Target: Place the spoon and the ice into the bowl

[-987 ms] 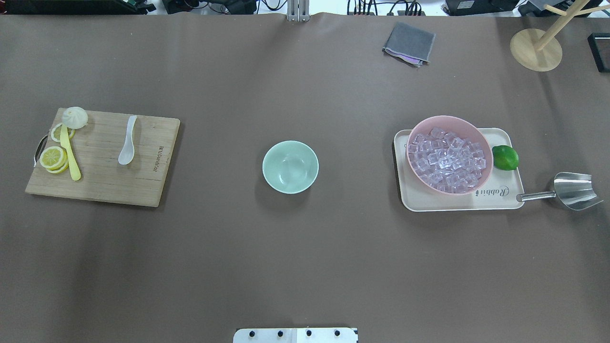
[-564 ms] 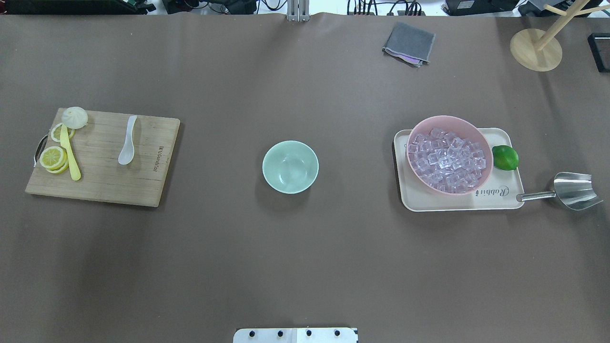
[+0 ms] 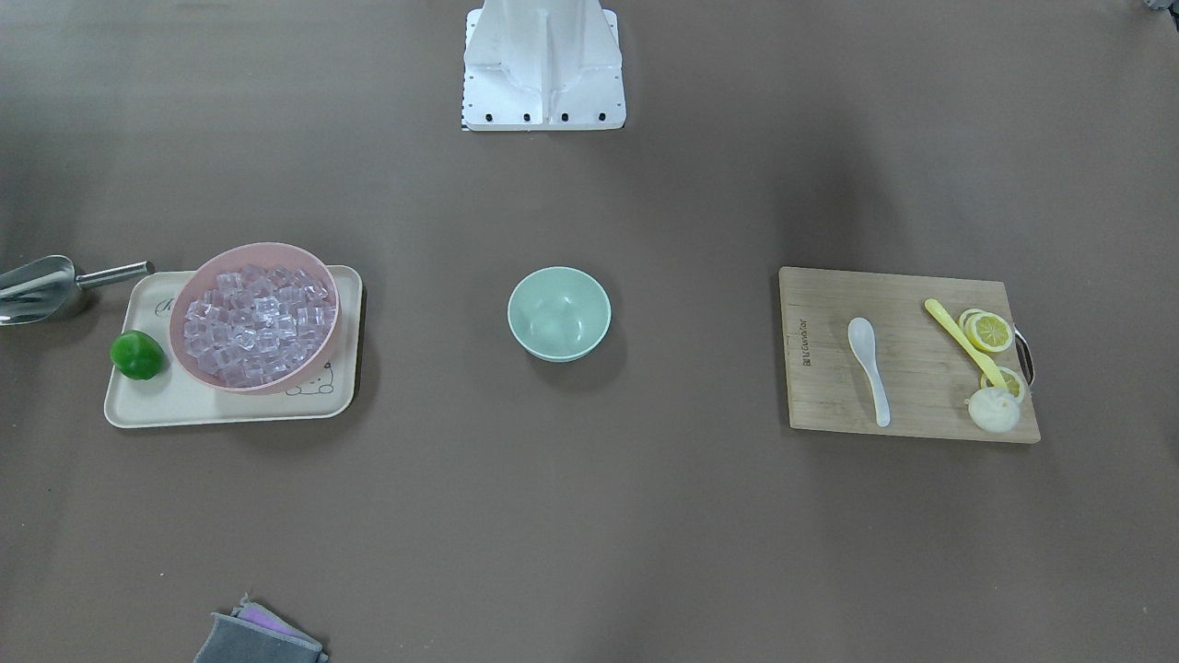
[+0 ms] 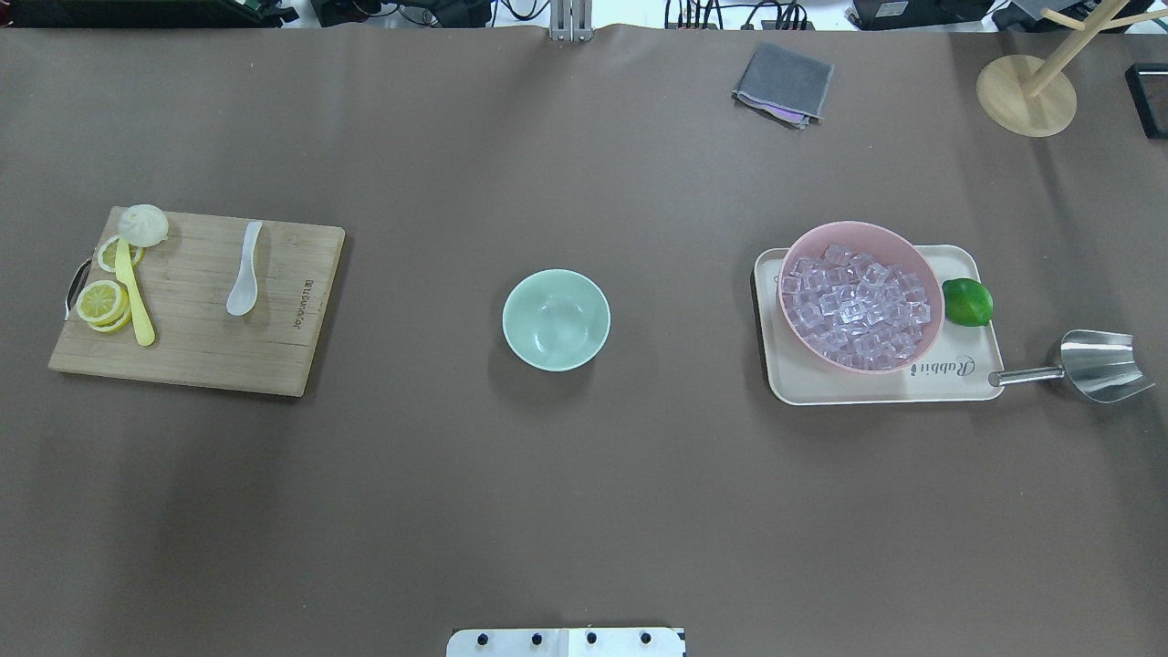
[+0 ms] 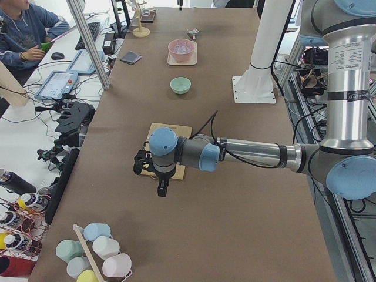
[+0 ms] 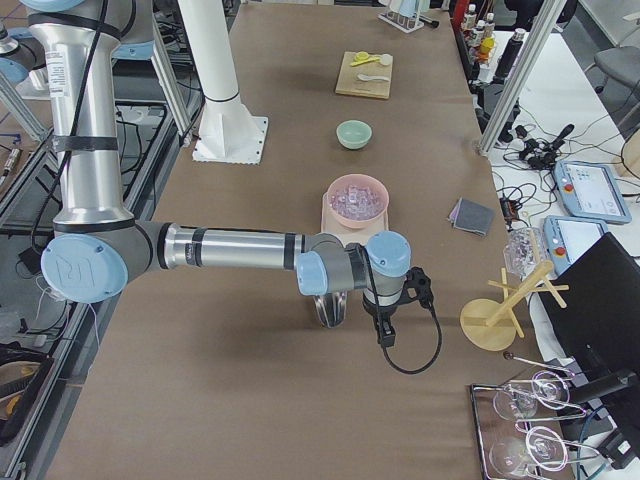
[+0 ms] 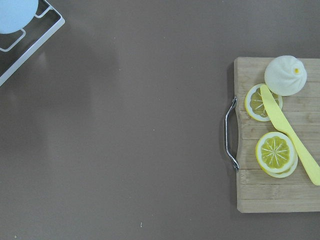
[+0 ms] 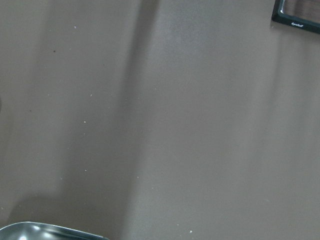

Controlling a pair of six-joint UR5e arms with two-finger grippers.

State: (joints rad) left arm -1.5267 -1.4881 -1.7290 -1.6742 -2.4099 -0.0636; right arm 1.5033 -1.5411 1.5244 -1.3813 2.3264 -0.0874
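One board (image 4: 192, 347) at far left. On it: one white spoon (image 4: 245, 271), lying flat at 9 o'clock from bowl; one yellow knife (image 4: 134, 297); three lemon slices (image 4: 102, 302), two of them stacked; one bun (image 4: 144, 224).

One green bowl (image 4: 556, 319) at centre, nothing in it.

One tray (image 4: 876, 388) at 3 o'clock from bowl, carrying one pink bowl (image 4: 862, 233) heaped with ice (image 4: 858, 306), cubes too many to count. One lime (image 4: 967, 302) at pink bowl's 3 o'clock. One steel scoop (image 4: 1100, 365) at tray's 4 o'clock.

Left gripper (image 5: 162, 191) and right gripper (image 6: 386, 338) seen only from table ends; jaw gap impossible to tell, nothing visibly held.
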